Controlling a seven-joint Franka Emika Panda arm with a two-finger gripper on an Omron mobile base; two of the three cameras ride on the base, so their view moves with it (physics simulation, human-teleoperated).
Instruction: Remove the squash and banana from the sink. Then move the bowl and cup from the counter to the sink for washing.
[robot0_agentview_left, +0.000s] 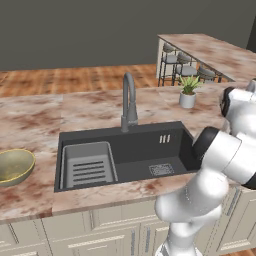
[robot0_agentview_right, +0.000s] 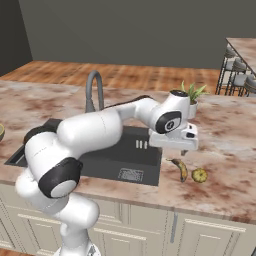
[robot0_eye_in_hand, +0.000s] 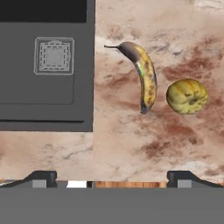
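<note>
Now we are hovering our end effector (robot0_eye_in_hand: 111, 177), jaws apart and empty, above the banana (robot0_eye_in_hand: 144, 76) and squash (robot0_eye_in_hand: 187, 96) lying on the tabletop (robot0_eye_in_hand: 131, 144), clearing the sink (robot0_eye_in_hand: 43, 65).

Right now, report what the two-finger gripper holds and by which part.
Nothing. The gripper is open above the counter; the curved yellow-brown banana lies loose there.

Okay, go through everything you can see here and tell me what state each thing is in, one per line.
banana: lying on the counter, beside the sink
squash: resting on the counter, right of the banana
bowl: upright on the counter
sink: no dishes inside
gripper: open, holding nothing
</note>
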